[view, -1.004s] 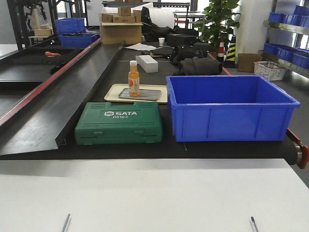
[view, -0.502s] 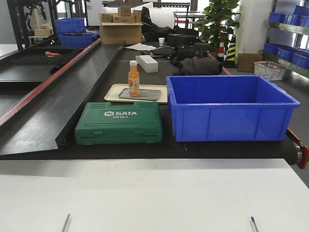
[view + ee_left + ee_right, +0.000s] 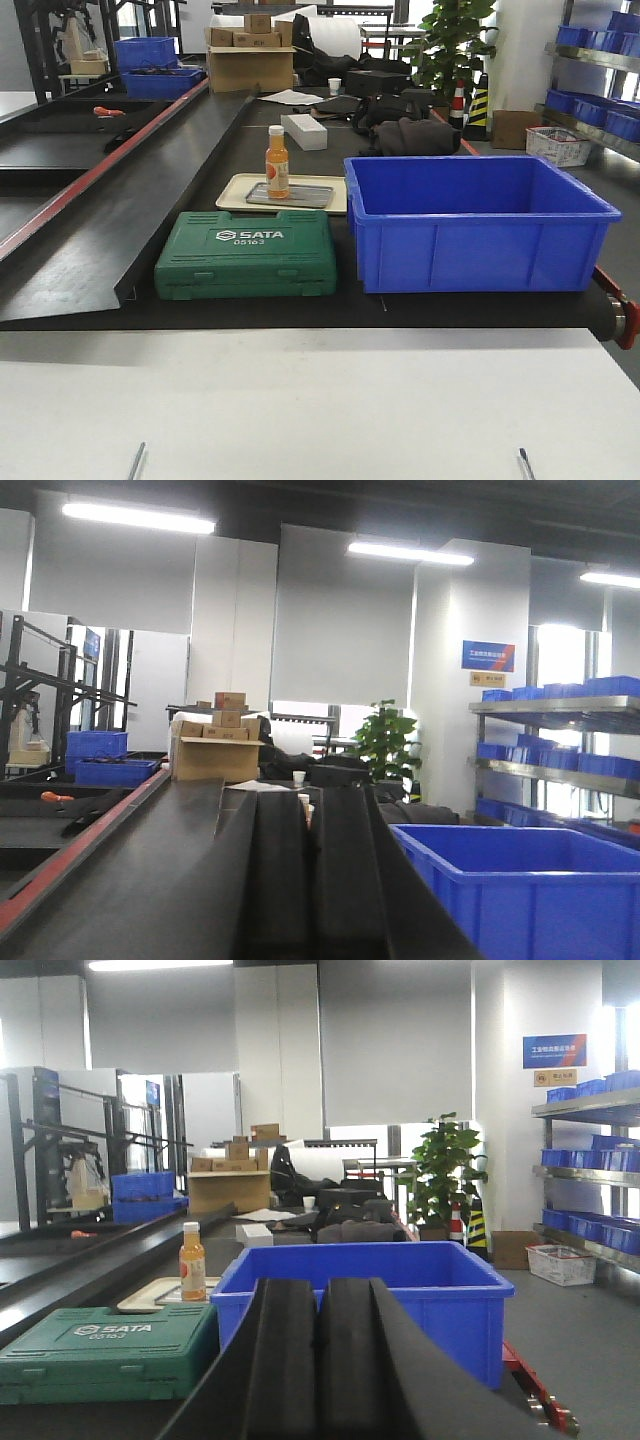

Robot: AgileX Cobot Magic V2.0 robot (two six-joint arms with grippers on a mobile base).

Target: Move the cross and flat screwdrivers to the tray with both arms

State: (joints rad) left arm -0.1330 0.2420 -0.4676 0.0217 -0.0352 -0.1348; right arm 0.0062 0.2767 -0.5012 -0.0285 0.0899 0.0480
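Note:
Two thin steel shafts, which look like the screwdrivers, poke into the front view at its bottom edge on the white table: one at the left (image 3: 136, 461), one at the right (image 3: 524, 464). Their handles are out of frame. The grey tray is out of view. Neither gripper shows in the front view. In the left wrist view my left gripper (image 3: 310, 802) points level down the conveyor, its jaws together but for a thin slit, with nothing seen between them. In the right wrist view my right gripper (image 3: 320, 1286) points at the blue bin, jaws together and empty.
Beyond the white table (image 3: 320, 400) runs a black conveyor (image 3: 120, 230). On it stand a green SATA tool case (image 3: 247, 254), a large deep blue bin (image 3: 475, 222), and a beige tray (image 3: 235, 192) with an orange bottle (image 3: 277, 161). Boxes, bins and shelves stand farther back.

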